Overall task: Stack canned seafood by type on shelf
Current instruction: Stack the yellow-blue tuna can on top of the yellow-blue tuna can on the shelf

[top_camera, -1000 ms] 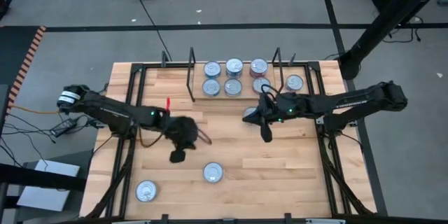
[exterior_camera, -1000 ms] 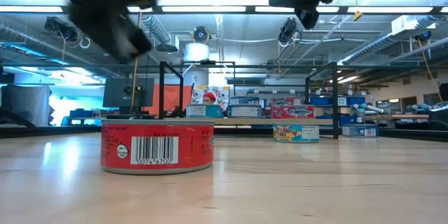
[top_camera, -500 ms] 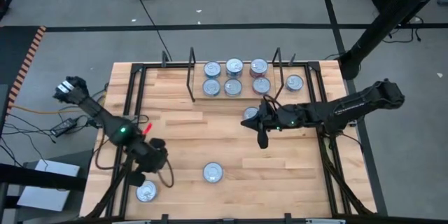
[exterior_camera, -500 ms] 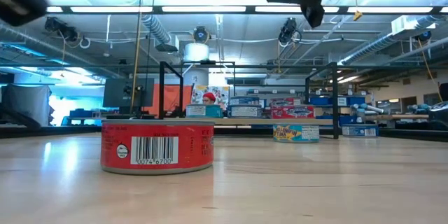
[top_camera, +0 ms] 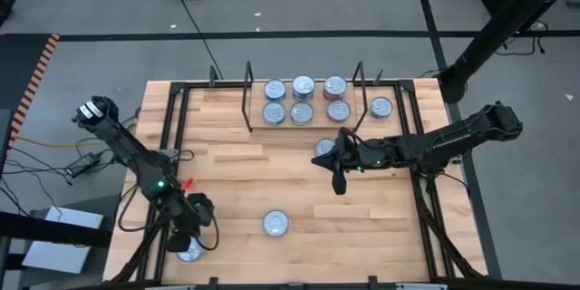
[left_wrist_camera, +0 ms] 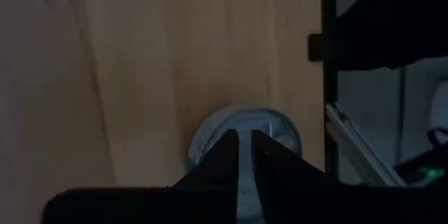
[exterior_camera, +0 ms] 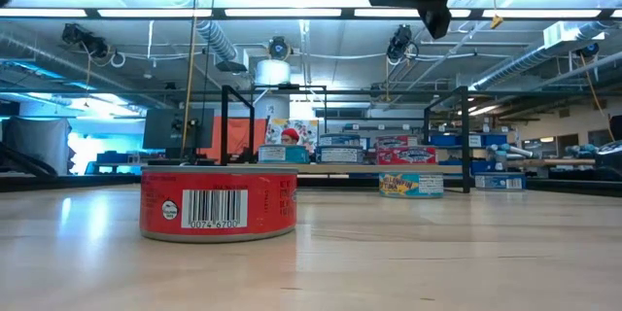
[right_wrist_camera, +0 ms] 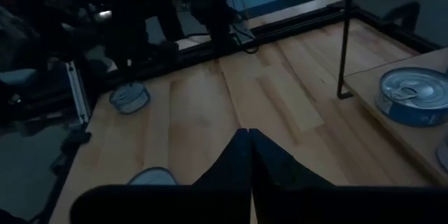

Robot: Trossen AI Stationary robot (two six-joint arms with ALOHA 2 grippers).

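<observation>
Currently, target can: the tin (top_camera: 189, 250) at the front-left corner of the table (top_camera: 381, 222), lid up, lying flat; being round, it has no long axis to line up with.
Left gripper: left gripper (top_camera: 188, 238) hangs over that corner tin; in the left wrist view (left_wrist_camera: 244, 155) its two fingers stand a narrow slit apart, tips over the tin's lid (left_wrist_camera: 245, 134), nothing between them.
Key relation: the tin lies straight ahead of and under the left fingertips, roughly centred on the slit; my reading is the fingers must spread wider than the tin before they can go down around it.
Nearer arm: left, clearly; the right arm is well apart from this tin.
Right gripper: right gripper (top_camera: 340, 181) waits mid-table beside a lone tin (top_camera: 324, 148), fingers pressed together and empty (right_wrist_camera: 250, 147).
Second loose tin: a red-labelled tin (top_camera: 275, 224) sits front-centre, between the two arms.
Shelf: the shelf (top_camera: 256, 118) at the back holds six tins in two rows between the black wire uprights; one more tin (top_camera: 381, 107) sits outside the right upright.
View differences: high view gives the layout but hides the finger gap; left wrist view shows the slit and the centring; low view shows the red tin's label (exterior_camera: 219, 205) and the right gripper (exterior_camera: 436, 15) well above the board, the left not at all.
</observation>
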